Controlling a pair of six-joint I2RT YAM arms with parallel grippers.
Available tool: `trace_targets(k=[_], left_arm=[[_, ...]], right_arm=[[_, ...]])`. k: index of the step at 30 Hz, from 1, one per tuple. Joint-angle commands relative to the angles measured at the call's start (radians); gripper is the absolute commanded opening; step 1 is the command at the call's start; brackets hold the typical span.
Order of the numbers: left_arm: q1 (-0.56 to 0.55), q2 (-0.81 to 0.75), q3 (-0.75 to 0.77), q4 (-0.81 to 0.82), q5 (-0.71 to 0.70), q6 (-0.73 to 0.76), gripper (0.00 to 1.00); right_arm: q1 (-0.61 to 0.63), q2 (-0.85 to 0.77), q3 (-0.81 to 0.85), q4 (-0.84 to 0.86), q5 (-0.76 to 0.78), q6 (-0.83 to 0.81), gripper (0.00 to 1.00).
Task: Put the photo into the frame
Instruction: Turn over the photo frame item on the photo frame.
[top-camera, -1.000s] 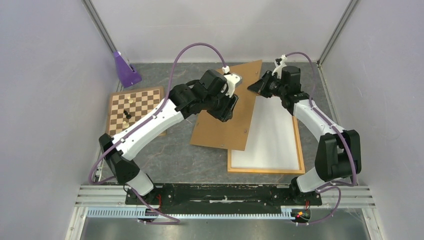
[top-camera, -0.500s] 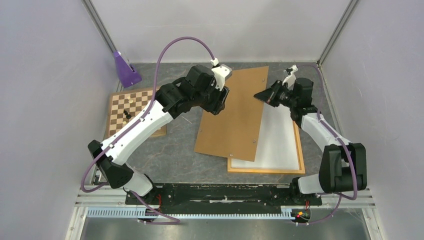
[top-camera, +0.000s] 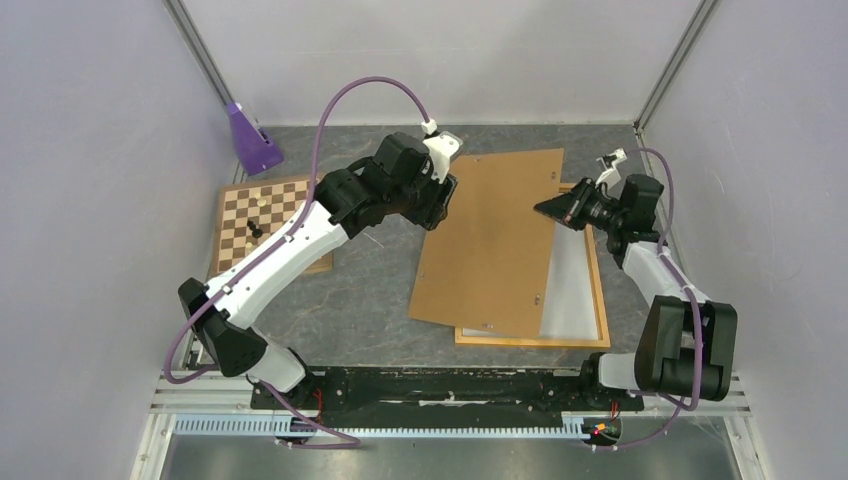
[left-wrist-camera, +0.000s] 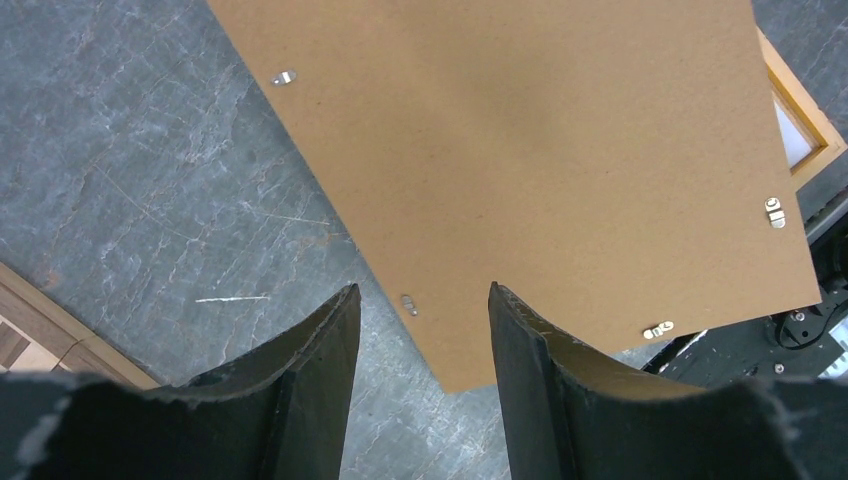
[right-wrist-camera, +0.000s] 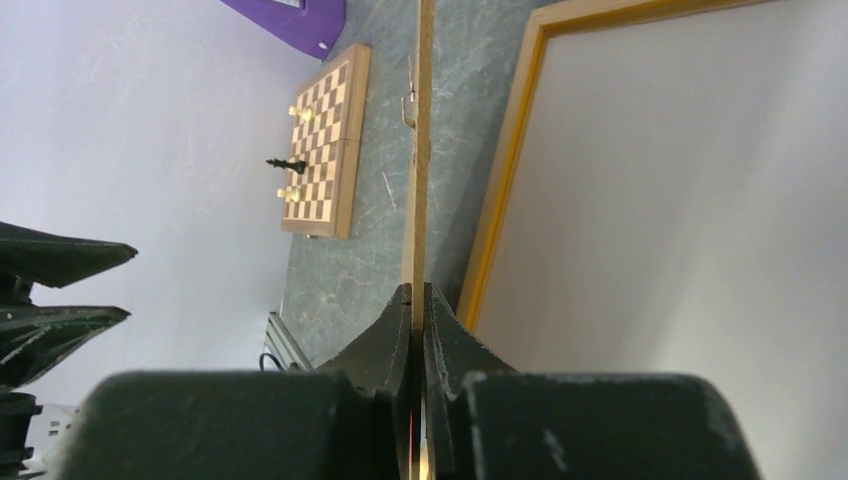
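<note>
Two arms share one board (top-camera: 495, 245). On the left, the left gripper (top-camera: 440, 203) hangs over the board's far-left edge, jaws apart and holding nothing; in its wrist view the board lies ahead of the fingers (left-wrist-camera: 315, 345), apparently untouched. The board's long axis runs far to near, skewed, with the near end swung left, and it covers the left part of the frame (top-camera: 598, 290). The right gripper (top-camera: 542, 208) is clenched on the board's right edge near the far corner. The frame lies flat on the worktop (top-camera: 370, 290), long axis also far to near, closer to the right arm. A white sheet (top-camera: 572, 290) fills it. No printed photo face shows, and I cannot tell whether the white is the photo's back. My guess is the next move depends on the board going rightward, over the frame.
</note>
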Motion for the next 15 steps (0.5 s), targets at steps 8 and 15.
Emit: trace_targets(k=[8,15], left_arm=[[0.004,0.010,-0.018,0.053,-0.004,0.050,0.57],[0.004,0.012,-0.035,0.055,0.001,0.057,0.57]], right_arm=[[-0.121,0.063,0.129,-0.457,-0.086,-0.497,0.00],[-0.181,0.145,0.184,-0.617,-0.082,-0.701,0.00]])
